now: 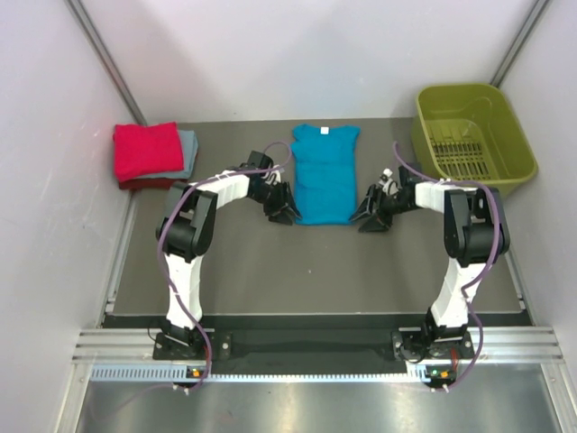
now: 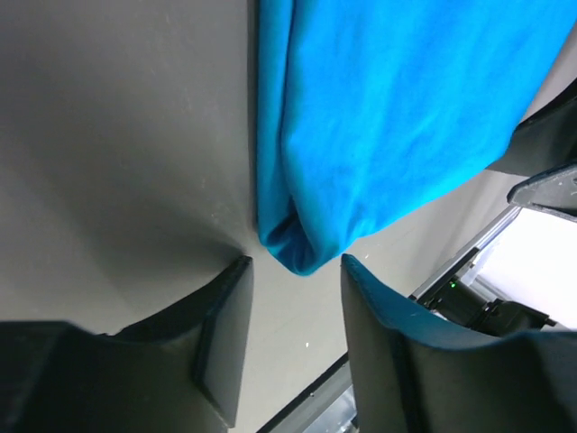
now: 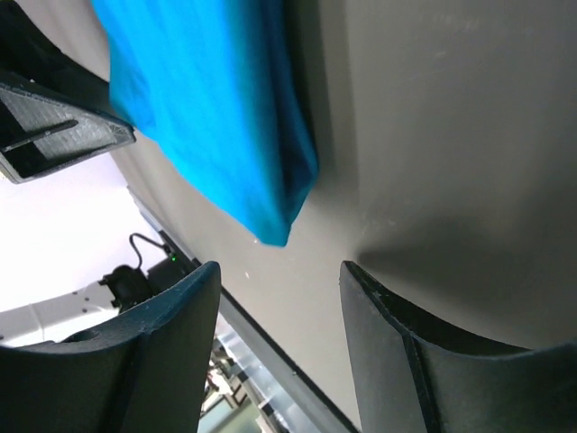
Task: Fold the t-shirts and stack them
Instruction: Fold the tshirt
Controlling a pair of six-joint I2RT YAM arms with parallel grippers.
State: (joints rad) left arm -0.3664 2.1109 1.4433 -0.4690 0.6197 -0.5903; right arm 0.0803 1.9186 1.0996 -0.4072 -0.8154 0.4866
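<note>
**Hem corners of the teal t-shirt lie at the mouths of both sets of jaws**

We see the shirt lying flat, its long axis running straight ahead of the jaws with the collar at the far end. The left gripper has one hem corner just ahead of its fingertips, in line with the gap. The right gripper has the other corner just ahead of its own. Both sets of jaws stand partly apart and hold nothing. Neither arm is nearer, so we judge a paired pinch comes next.
</note>
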